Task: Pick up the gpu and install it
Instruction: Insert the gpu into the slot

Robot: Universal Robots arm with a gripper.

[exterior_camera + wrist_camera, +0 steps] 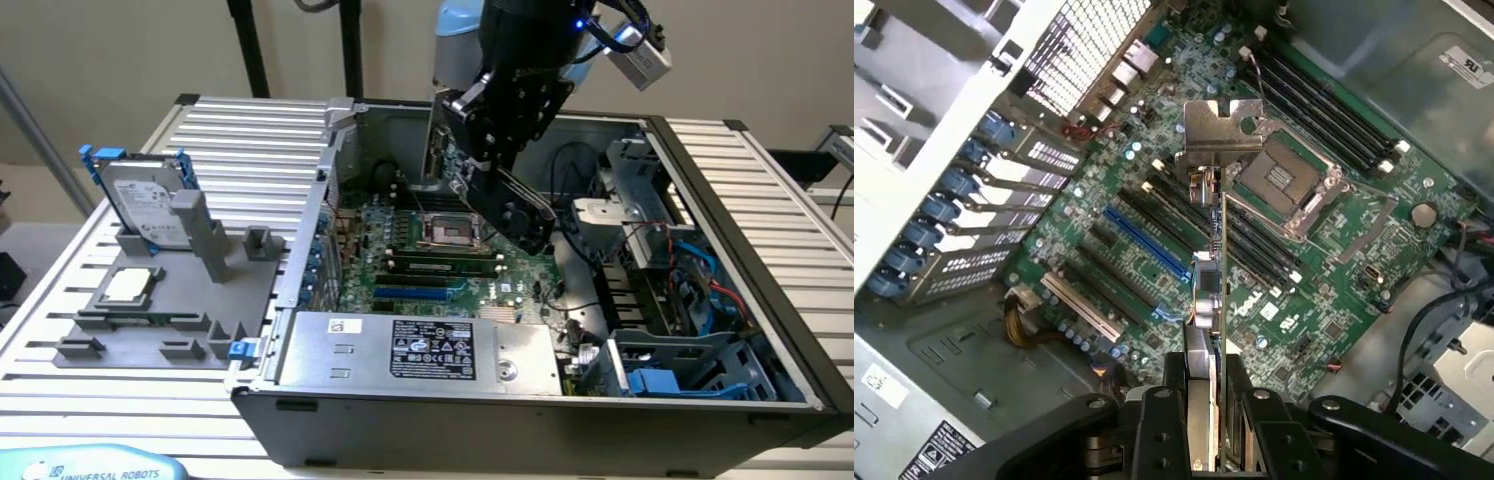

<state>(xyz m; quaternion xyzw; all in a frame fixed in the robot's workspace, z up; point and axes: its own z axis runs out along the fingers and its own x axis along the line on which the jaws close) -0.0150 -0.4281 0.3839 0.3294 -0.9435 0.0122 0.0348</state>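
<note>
The gpu (pixel 1214 300) is in my grip, clamped edge-on between my fingers (pixel 1159 425), which are closed flat against its two faces. My gripper (pixel 1206 430) has it by one end, and the silver bracket (pixel 1219 125) sits at the far end, away from my palm. In the exterior view the card (pixel 521 210) hangs tilted from my gripper (pixel 501 110), inside the open case (pixel 534 410), above the motherboard (pixel 1324 300) and not touching it.

Directly beneath the card lie the dark slots beside the CPU socket (pixel 1284 175). The long blue slot (pixel 1144 245) is off to one side of the card and runs at an angle to its edge, so I judge that I am not lined up with it.

Doing this step well means squaring up before anything else: the card's lower edge should run parallel to its slot, with the bracket facing the row of rear slot covers (pixel 1004 215) and their blue latches (pixel 944 220). I would keep the card upright, not leaning, and hold it high enough to clear the socket lever and the connectors under it. My grip is far from the bracket, so that long end could swing; slow, steady travel suits it. I cannot tell which slot cover, if any, is out.
</note>
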